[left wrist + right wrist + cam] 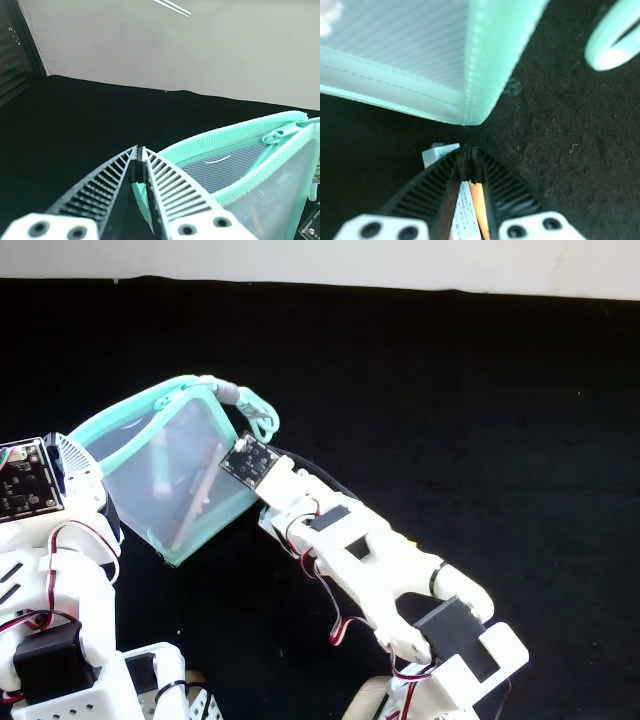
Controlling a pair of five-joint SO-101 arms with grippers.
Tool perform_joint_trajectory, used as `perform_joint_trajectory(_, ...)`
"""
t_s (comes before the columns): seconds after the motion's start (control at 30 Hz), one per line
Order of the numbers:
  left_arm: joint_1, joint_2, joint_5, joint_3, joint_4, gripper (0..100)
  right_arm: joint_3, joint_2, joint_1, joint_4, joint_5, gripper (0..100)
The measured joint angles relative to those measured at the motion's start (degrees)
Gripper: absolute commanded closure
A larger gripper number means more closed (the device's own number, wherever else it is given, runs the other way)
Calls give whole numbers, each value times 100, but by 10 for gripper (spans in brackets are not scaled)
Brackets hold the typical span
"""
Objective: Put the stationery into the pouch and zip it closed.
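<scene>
Pouch (165, 475) of mint-green fabric with see-through panels hangs over the black table (450, 390), between the two arms. Through its panel two long pieces of stationery show inside: a pale pen (160, 472) and an orange-brown pencil (195, 502), lying side by side along the pouch's length. The zip band arcs along the far edge, and from the left wrist view it gapes open, with the zip slider (276, 136) sitting at the far end of the track. A mint carrying loop (262, 418) hangs off that same end.

The left gripper (139, 150) sits at the pouch's near-left corner. Its jaws are pressed together at the tips, with mint fabric pinched between the fingers further down.

The right gripper (470, 152) is low over the table just off the pouch's opposite corner, tips near the mint seam but not touching it. Its jaws are drawn tight, and lying on the table by them are a thin orange stick (478, 205) and a white printed strip (463, 212) — I cannot tell what kind of stationery these are. A small white tag (438, 152) pokes out beside one finger.
</scene>
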Motion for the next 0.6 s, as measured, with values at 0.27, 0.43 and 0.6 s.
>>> perform_joint_trajectory(0.27, 0, 0, 0, 0, 0, 992, 202, -659, -9, 844, -9, 989)
perform_joint_trajectory(0.43, 0, 0, 0, 0, 0, 992, 721, -1354, -264, 1002, -9, 856)
perform_joint_trajectory(0.6, 0, 0, 0, 0, 0, 992, 923, -1618, -457, 1011, -545, 732)
